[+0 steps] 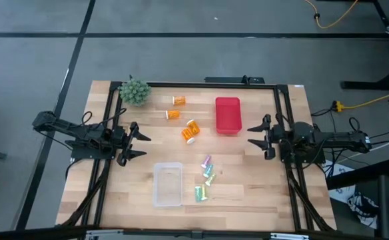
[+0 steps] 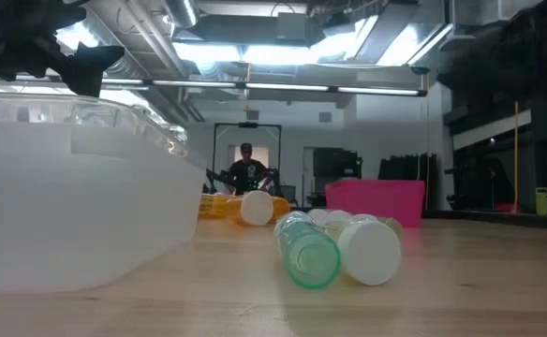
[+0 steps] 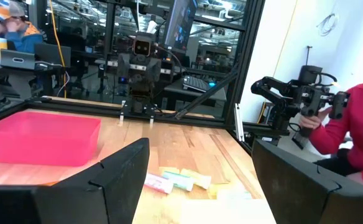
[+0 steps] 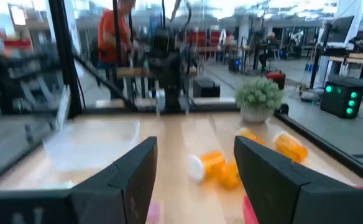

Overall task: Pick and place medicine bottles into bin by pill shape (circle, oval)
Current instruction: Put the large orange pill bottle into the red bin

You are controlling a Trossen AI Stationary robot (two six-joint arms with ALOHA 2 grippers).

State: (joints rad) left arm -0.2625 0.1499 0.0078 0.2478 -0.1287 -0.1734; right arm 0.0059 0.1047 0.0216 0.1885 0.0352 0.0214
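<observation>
Several translucent orange medicine bottles (image 1: pixel 184 119) with white caps lie on their sides at the table's far middle; they also show in the right wrist view (image 4: pixel 214 165). Several pastel bottles (image 1: pixel 206 177) lie on their sides near the table's middle front, also in the low view (image 2: pixel 334 248) and the left wrist view (image 3: pixel 178 180). A red bin (image 1: pixel 227 115) and a clear bin (image 1: pixel 168 184) stand on the table. My left gripper (image 1: pixel 138 142) is open and empty at the table's left. My right gripper (image 1: pixel 256 137) is open and empty at the right.
A small green potted plant sits at the far left corner. A black frame (image 1: pixel 194 85) runs round the table's edges. Bare wood lies between the two grippers and the bottles. People show in the room beyond the table.
</observation>
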